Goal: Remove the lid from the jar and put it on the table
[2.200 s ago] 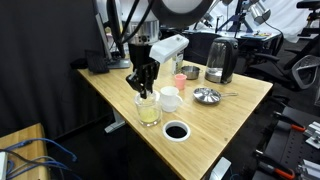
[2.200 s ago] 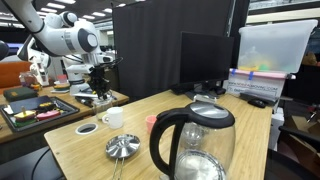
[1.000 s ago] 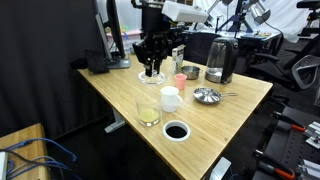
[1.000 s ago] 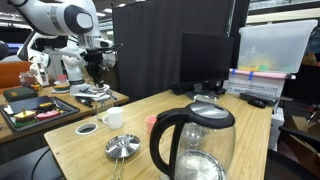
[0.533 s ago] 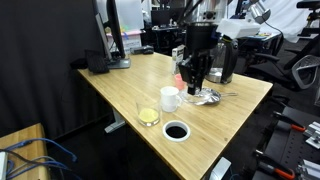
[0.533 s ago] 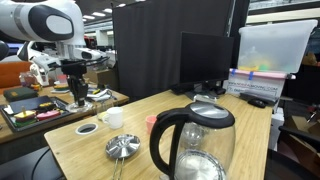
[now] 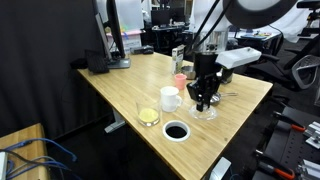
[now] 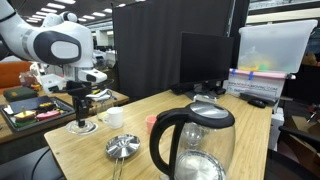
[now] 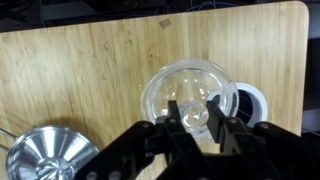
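My gripper point(image 9: 194, 112) is shut on the knob of the clear glass lid point(image 9: 190, 78). It holds the lid low over the wooden table point(image 9: 80, 60), still several centimetres above it. In both exterior views the gripper point(image 7: 204, 100) point(image 8: 80, 118) points straight down with the lid point(image 7: 206, 112) point(image 8: 82, 127) at its tip. The open jar point(image 7: 148, 113), with yellowish stuff at its bottom, stands apart near the table's point(image 7: 120, 85) front edge.
The black grommet hole point(image 9: 252, 100) point(image 7: 176, 130) lies right beside the lid. A silver dish point(image 9: 45, 165) point(image 8: 123, 147) lies on its other side. A white cup point(image 7: 170, 98) point(image 8: 113, 118), a pink cup point(image 7: 180, 78) and a glass kettle point(image 7: 224, 60) point(image 8: 195, 145) stand nearby.
The gripper lifted the lid off the jar, carried it across the table past the cups, and lowered it beside the grommet hole. The jar now stands open.
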